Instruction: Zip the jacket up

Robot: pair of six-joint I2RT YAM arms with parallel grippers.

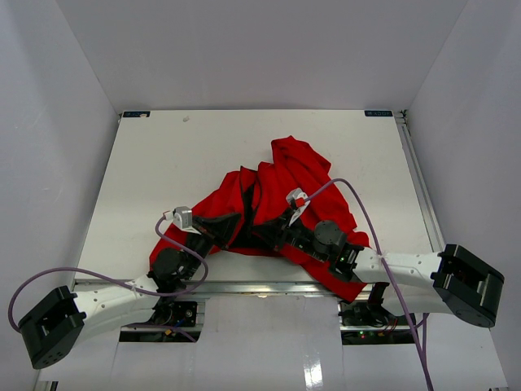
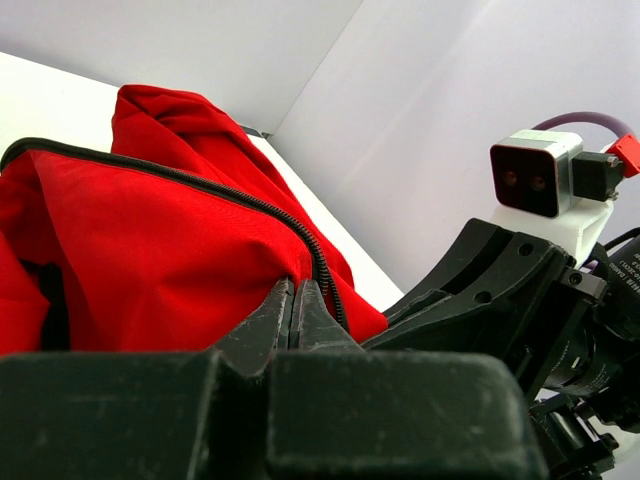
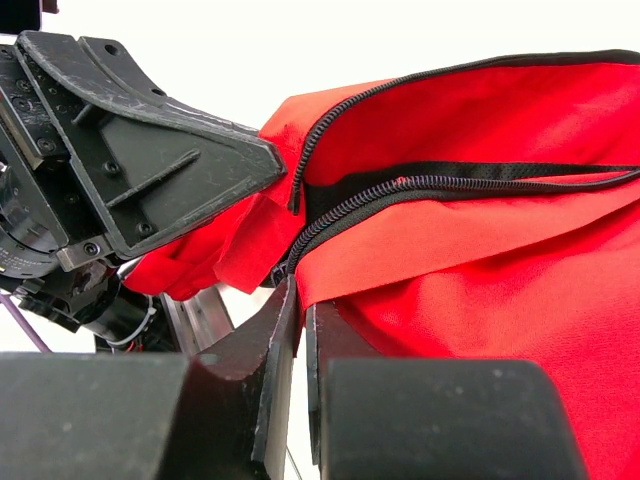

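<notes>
White flat surface (image 1: 163, 163) was viewed from above, a crumpled red jacket (image 1: 281, 175) was laid directly on it, spread from the middle toward the near edge, one corner was draped over that edge

Matt red cloth jacket (image 1: 281, 175), dark toothed zipper (image 2: 250, 205), scuffed matt black plastic fingers (image 3: 265, 345)

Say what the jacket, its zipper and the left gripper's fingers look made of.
The jacket looks like soft woven cloth, matte red: it folds and creases loosely. The zipper shows fine dark coil teeth on black tape, likely plastic, though metal can't be ruled out. The left gripper has fingers of hard matte black, scuffed, probably moulded plastic.
</notes>
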